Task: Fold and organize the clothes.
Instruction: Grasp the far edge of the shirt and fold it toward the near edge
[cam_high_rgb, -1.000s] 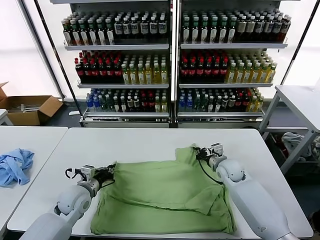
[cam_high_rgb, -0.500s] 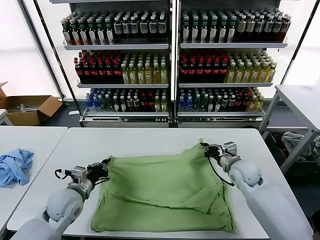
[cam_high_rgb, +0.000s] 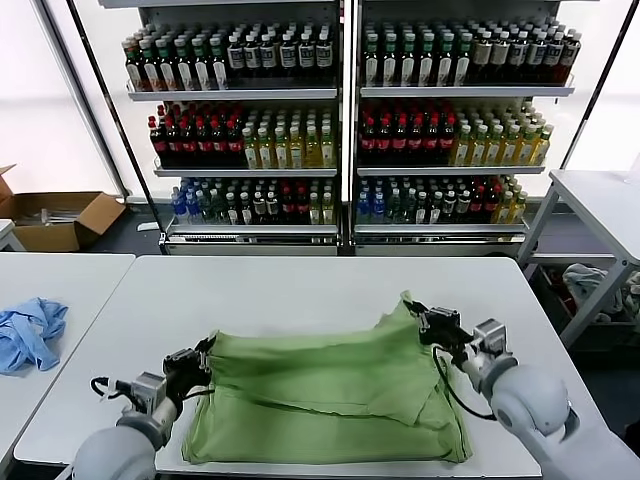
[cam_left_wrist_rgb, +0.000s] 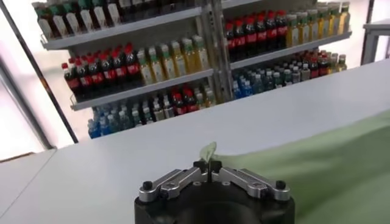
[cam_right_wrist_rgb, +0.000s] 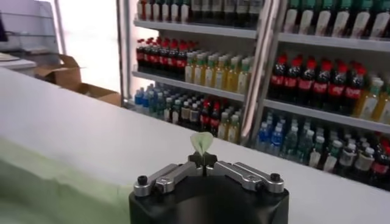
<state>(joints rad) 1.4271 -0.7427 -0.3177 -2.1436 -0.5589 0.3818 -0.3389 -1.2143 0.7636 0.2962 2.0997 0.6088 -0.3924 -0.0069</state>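
You had no readable text in view; the labels on the shelf bottles (cam_high_rgb: 300, 145) were too small.

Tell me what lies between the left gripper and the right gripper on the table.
In the head view, the green polo shirt spans the whole stretch: the left gripper pinches one edge, the right gripper the other. Nothing else lies between them.

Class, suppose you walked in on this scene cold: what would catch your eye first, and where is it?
The green shirt spread across the white table stands out first, pinched at its far corners by the left gripper and the right gripper, both shut on fabric. Behind the table, shelves of bottles fill the background. A blue garment lies on the neighbouring table to the left.
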